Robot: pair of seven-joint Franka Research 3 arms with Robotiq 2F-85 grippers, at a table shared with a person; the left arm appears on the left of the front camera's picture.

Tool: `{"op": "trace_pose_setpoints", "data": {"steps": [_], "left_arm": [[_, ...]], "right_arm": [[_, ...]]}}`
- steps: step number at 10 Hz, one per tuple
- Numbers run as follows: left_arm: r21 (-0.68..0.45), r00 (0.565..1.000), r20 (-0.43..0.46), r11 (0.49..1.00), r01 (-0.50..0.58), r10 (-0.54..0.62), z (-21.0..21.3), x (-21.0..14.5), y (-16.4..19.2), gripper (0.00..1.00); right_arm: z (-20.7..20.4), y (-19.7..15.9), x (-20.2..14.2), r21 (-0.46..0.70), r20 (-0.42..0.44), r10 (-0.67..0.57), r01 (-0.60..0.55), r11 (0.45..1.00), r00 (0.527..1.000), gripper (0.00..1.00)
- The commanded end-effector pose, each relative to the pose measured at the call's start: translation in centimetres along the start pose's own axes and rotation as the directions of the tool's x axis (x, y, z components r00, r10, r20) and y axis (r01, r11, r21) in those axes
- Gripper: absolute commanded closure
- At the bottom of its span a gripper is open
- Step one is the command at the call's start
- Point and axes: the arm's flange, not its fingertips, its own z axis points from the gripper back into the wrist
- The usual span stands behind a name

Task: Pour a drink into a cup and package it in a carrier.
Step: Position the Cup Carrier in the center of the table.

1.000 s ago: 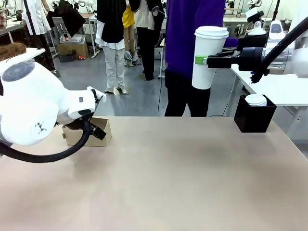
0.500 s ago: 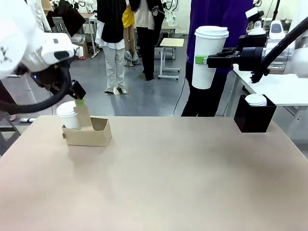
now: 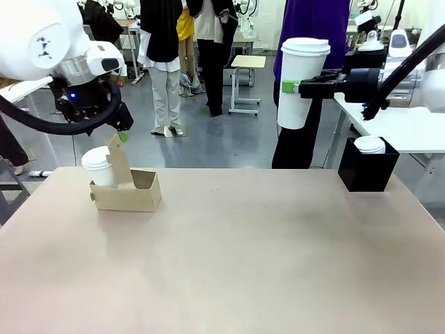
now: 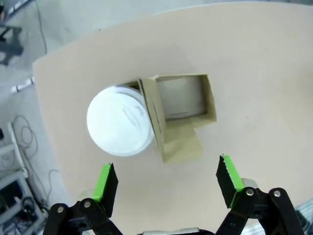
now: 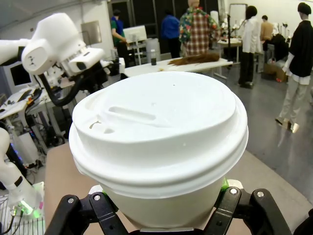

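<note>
Right pincer clamps a lidded cup aloft; left pincer gapes empty above carrier; black box nearby.

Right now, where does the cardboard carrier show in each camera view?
Front view: the carrier sits on the table's left side, near the far edge.
Left wrist view: near centre, seen from above.
Right wrist view: I cannot pick it out past the held cup.
Shared landmark: the lidded cup standing in the carrier's slot, in front and left wrist views.
</note>
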Motion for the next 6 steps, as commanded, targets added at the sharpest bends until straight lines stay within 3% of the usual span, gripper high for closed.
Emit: {"op": "trace_pose_setpoints", "data": {"steps": [1, 6], "left_arm": [[0.05, 0.997, -0.044, 0.996, -0.068, 0.07, -0.5, 1.8, -0.6, 0.0], [0.065, 0.99, -0.076, 0.992, -0.112, 0.116, -3.5, 2.9, 0.0, 0.0]], "right_arm": [[0.0, 0.2, 0.2, -0.015, -0.003, 0.006, -0.006, 1.0, 1.0, 0.19], [0.0, 0.2, 0.2, -0.015, -0.003, 0.006, -0.006, 1.0, 1.0, 0.19]]}}
